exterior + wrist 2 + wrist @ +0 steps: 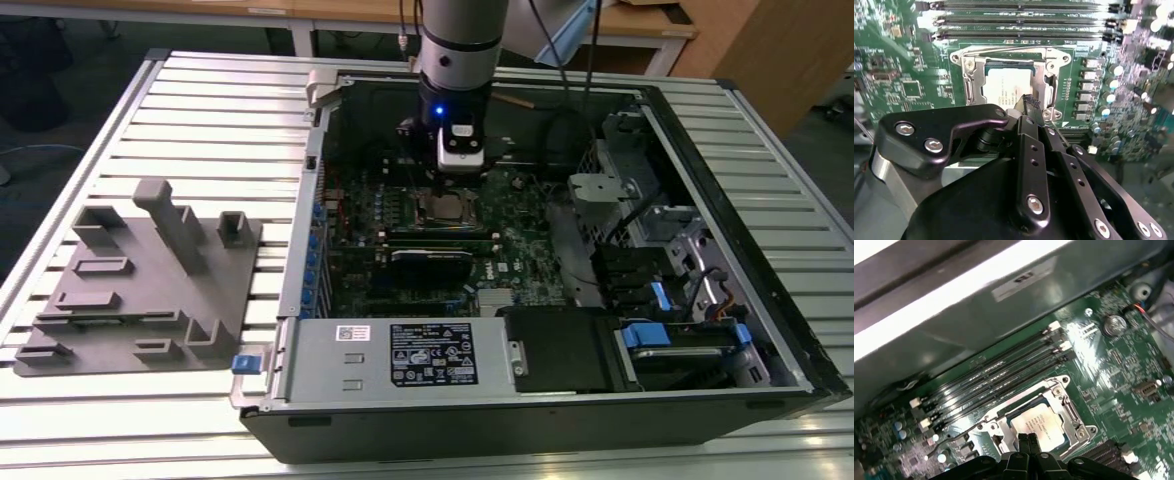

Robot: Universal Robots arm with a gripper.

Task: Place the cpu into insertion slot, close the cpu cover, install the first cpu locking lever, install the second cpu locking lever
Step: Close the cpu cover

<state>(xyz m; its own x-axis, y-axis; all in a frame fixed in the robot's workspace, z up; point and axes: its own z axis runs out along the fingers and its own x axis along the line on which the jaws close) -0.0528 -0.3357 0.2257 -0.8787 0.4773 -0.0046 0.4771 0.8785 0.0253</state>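
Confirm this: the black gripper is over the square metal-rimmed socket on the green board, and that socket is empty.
Not empty: in the second wrist view the small silvery-grey square chip lies in the square metal-rimmed socket. The black gripper is over it, as stated.

Silver-grey slatted metal table (200, 110), seen in the exterior view. Two items rest directly on it: a black open-sided computer case (534, 435) lying flat across the middle, and a grey moulded plastic fixture block (147, 290) with upright posts, just beside the case toward the exterior view's left.
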